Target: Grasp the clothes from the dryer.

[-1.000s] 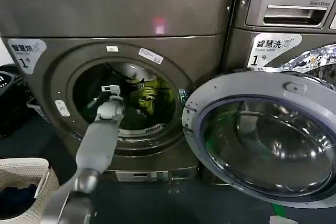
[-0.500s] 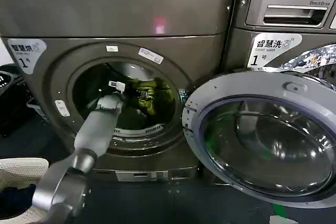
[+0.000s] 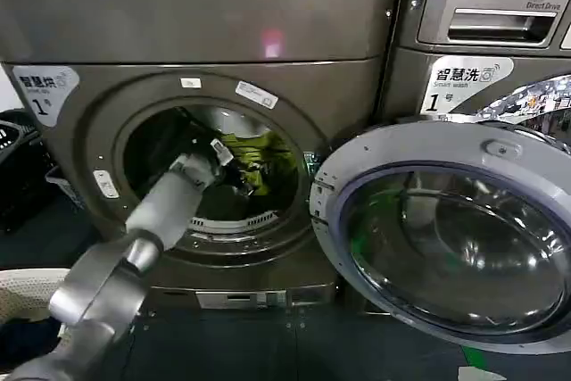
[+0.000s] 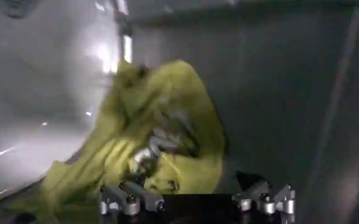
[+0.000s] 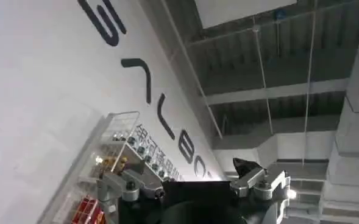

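Note:
The dryer [image 3: 205,24] is a bronze-grey front loader with its porthole open. Inside the drum lie the clothes [image 3: 260,153], mostly a bright yellow-green garment [image 4: 161,122] with a pale piece bunched in its folds. My left arm reaches through the porthole, and my left gripper [image 3: 234,167] is deep in the drum, right at the near side of the bundle. In the left wrist view the left gripper [image 4: 191,189] is open, with the yellow-green cloth just ahead of its fingers and partly between them. My right gripper [image 5: 188,176] is open and empty, pointing up at a wall and ceiling.
The dryer's round door [image 3: 446,238] hangs open to the right, in front of the LG machine [image 3: 491,6]. A white basket [image 3: 22,283] sits on the floor at lower left, with a black crate [image 3: 13,153] behind it.
My left arm has pushed further into the drum and to the right, bringing the gripper up against the yellow-green garment.

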